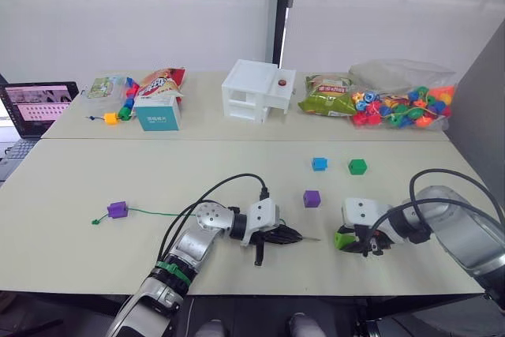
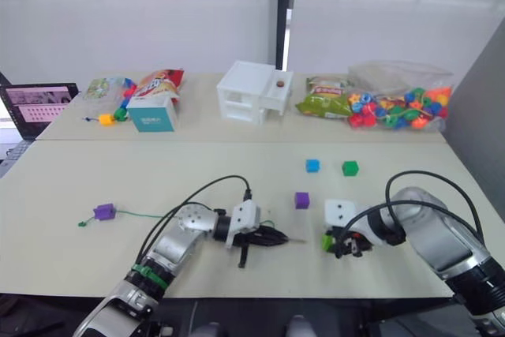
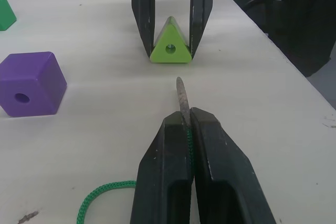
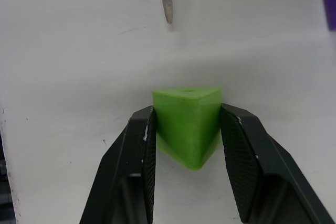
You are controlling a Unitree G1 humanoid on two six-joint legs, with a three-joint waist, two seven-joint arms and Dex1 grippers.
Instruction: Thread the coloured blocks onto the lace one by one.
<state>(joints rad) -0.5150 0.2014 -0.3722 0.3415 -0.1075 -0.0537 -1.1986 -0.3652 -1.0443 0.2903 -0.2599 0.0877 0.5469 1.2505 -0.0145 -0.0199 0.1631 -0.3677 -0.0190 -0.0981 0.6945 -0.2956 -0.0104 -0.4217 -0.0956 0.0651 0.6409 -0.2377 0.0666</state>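
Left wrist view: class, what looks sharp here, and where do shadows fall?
Left wrist view: the light green triangular plastic block and dark needle tip look sharp, the left hand included; soft shadow under the purple plastic cube. Right wrist view: faint shadow beneath the block.

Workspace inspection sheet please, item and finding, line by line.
Surface: pale table, two tops joined.
Job's things: light green block in right gripper; lace in left gripper, needle tip aimed at its hole, purple block already threaded; loose purple block, blue block, dark green block.
Clutter: bead bag, snack packets, white box, teal box.
Cables: black, on both arms.
Surroundings: laptop, white wall.
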